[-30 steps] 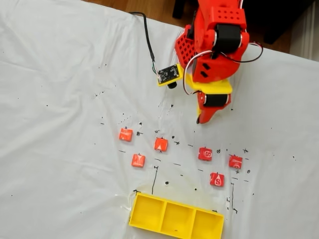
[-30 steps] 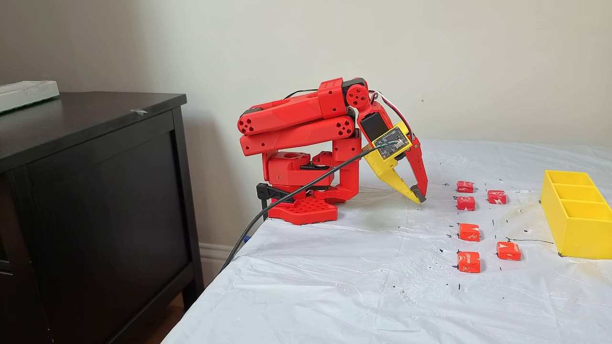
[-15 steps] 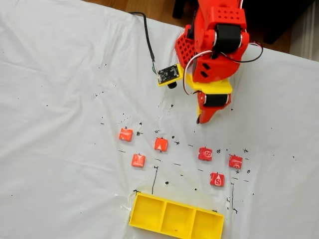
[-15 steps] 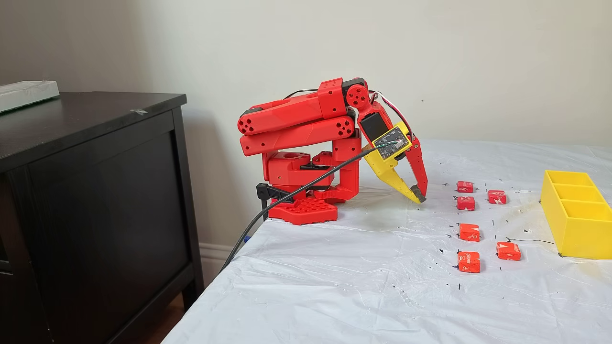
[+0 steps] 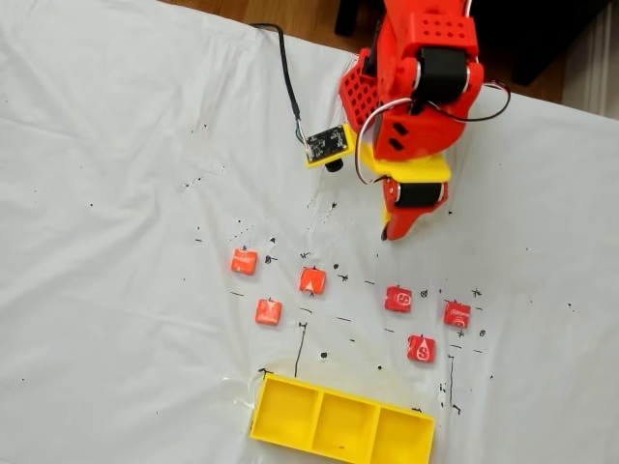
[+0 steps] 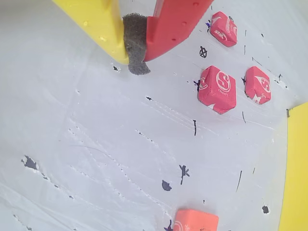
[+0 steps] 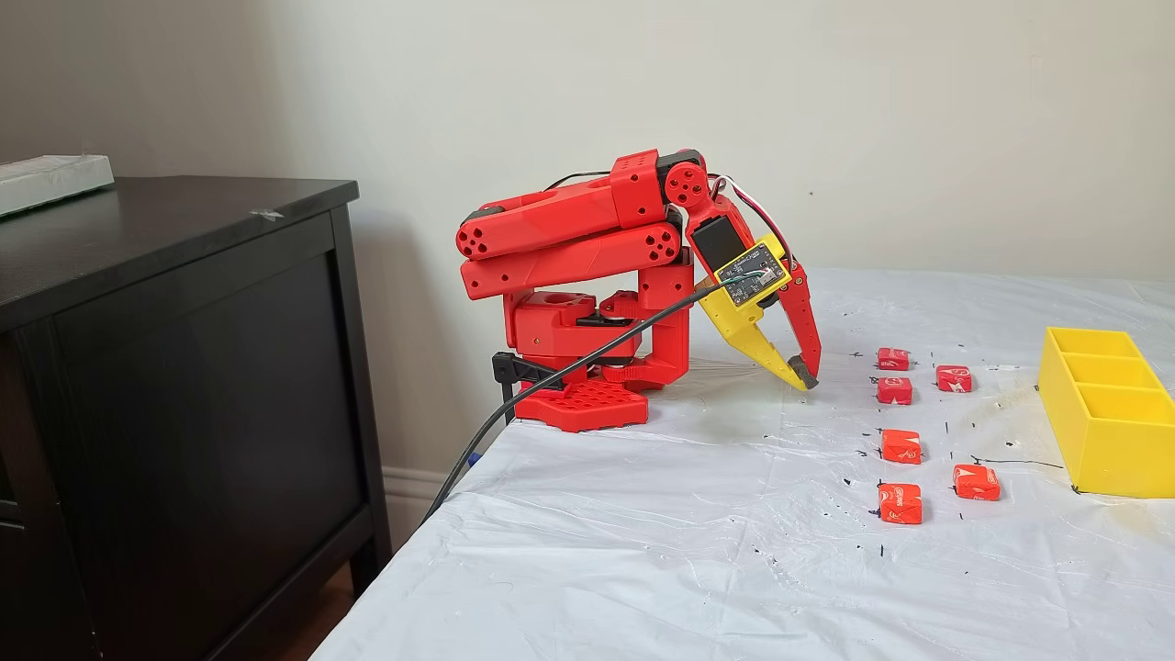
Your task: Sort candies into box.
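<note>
Several small red wrapped candies lie loose on the white sheet, among them one (image 5: 311, 280) at the centre, one (image 5: 397, 299) nearest the arm and one (image 5: 420, 348) closest to the box. The box (image 5: 257, 418) is a yellow tray of three compartments at the bottom edge, its compartments bare; its side wall (image 7: 1102, 441) stands at the right. My gripper (image 5: 386, 234) is shut, one yellow and one red finger meeting on a grey pad, holding nothing. Its tip (image 7: 806, 378) sits low over the sheet, short of the candies. In the wrist view the gripper (image 6: 134, 55) points down, with a candy (image 6: 216, 86) to its right.
The red arm is folded over its base (image 7: 587, 404) at the table's back edge. A small yellow-mounted circuit board (image 5: 326, 145) and its black cable (image 5: 287, 77) are attached to the gripper. A dark cabinet (image 7: 184, 367) stands off the table's end. Black ink marks dot the sheet.
</note>
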